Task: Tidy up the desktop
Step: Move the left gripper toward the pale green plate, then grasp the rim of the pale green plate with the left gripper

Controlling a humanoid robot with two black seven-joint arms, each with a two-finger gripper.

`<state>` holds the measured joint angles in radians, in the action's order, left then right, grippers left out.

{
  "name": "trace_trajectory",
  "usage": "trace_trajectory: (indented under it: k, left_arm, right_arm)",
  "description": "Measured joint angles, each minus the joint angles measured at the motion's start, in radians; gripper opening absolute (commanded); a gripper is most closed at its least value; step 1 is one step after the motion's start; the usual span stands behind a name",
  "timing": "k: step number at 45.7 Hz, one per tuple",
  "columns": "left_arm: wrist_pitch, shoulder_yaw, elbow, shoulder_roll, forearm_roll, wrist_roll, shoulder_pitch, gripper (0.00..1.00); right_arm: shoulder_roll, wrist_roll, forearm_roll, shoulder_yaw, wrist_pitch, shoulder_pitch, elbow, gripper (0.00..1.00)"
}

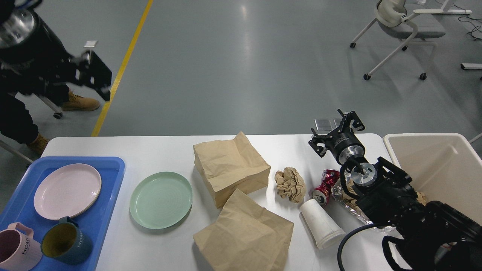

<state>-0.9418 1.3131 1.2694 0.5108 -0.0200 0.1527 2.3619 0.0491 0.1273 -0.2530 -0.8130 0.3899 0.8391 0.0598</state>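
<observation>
Desktop (169, 148): white, fills the lower frame, cluttered.
Left gripper (98, 77): raised over the floor beyond the far left corner; blurred, cannot tell whether parted or closed.
Right gripper (336, 130): above the far right edge of the desktop, fingers spread, nothing between them.
Tray (113, 177): blue, at the left end; holds a pink plate (67, 191), a pink mug (17, 252) and a dark teal mug (66, 244).
Green plate (161, 199): on the desktop just right of the tray.
Paper bags: one brown bag (229, 167) mid-table, another (243, 233) near the front edge.
Rubbish: crumpled paper ball (290, 183), crushed red can (324, 186), white cup (320, 223) on its side.
Bin (433, 158): beige, off the right end.
</observation>
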Motion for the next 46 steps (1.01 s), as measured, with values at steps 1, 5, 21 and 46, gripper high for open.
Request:
trace_trajectory:
  k: [1,5,21,46]
  left_arm:
    - [0.023,0.001,0.029,0.001,-0.001,-0.002,-0.007,0.94]
    - [0.186,0.001,0.14,-0.001,-0.002,-0.007,-0.05,0.93]
    - [0.558,-0.08,0.17,0.005,0.015,0.009,-0.419,0.94]
    - [0.576,-0.273,-0.047,-0.006,0.036,0.009,-0.805,0.94]
  right_arm:
    - [0.0,0.0,0.0,0.0,0.0,0.0,0.0,1.0]
    - [0.0,0.0,0.0,0.0,0.0,0.0,0.0,1.0]
    - [0.0,0.0,0.0,0.0,0.0,0.0,0.0,1.0]
    - [0.0,0.0,0.0,0.0,0.0,0.0,0.0,1.0]
